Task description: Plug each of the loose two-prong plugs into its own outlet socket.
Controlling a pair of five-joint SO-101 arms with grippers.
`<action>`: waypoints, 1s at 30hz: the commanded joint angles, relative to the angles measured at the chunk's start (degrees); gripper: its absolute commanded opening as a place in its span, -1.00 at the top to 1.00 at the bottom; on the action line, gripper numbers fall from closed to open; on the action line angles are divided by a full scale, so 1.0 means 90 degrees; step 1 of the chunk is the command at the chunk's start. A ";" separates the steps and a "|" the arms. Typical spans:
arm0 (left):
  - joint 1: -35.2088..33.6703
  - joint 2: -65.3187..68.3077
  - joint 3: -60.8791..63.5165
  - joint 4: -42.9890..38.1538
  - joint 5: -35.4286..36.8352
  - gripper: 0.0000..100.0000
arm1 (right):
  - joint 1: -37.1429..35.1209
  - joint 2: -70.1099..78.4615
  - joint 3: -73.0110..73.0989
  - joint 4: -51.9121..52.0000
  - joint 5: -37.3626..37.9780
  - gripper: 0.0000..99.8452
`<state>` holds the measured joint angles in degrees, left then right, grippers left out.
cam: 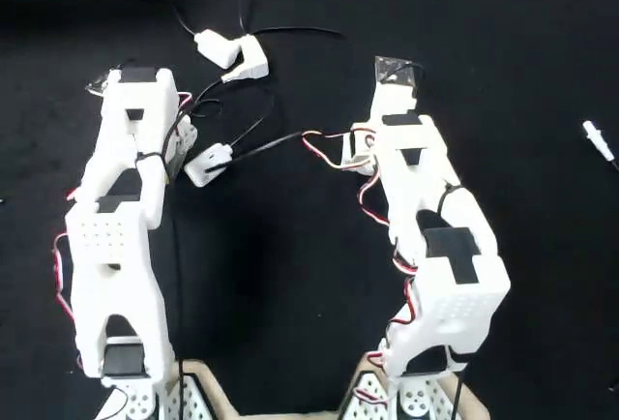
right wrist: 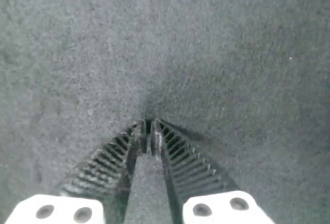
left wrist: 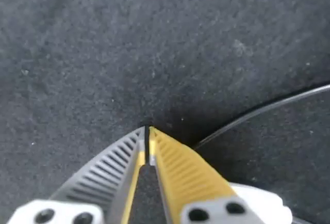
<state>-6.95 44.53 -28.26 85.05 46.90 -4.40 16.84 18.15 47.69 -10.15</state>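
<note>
Both arms stretch from their bases at 6 o'clock toward 12 o'clock across the black table (cam: 522, 43). They run roughly parallel, with wrists bent so the grippers point down at the cloth. The left gripper (left wrist: 148, 131) is clenched, its ribbed fingers meeting at the tips with nothing between them. It hovers just over bare cloth, and a thin black cable (left wrist: 258, 113) crosses nearby. The right gripper (right wrist: 149, 126) is also clenched and empty, its tips pressed together above plain cloth.

In the high view, a white connector piece (cam: 215, 47) and a second white piece (cam: 250, 60) lie touching each other at about 11 o'clock from the table's middle, between the two arm heads and beyond them. Whether they are mated I cannot tell. A third white piece (cam: 208, 164) with a black lead lies at about 9 o'clock, just beside the left arm's forearm. A small white plug (cam: 598, 139) lies at 3 o'clock near the table's edge, well apart from the right arm.
</note>
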 commanded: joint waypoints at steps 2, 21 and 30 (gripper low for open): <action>-0.0288 0.0020 -0.0503 0.0039 -0.0039 0.94 | 0.0010 -0.0278 -0.0024 -0.0078 -0.0039 0.92; -0.1187 0.0020 -0.3648 0.1778 -0.0010 0.39 | -0.0088 -0.0337 0.0112 -0.0205 0.0000 0.62; -0.2691 -0.0166 -0.4508 0.1748 -0.0039 0.44 | -0.0322 -0.0347 0.0103 -0.0156 0.0869 0.62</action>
<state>-26.37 45.41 -65.27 100.18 47.08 -5.80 16.13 19.30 46.20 -5.23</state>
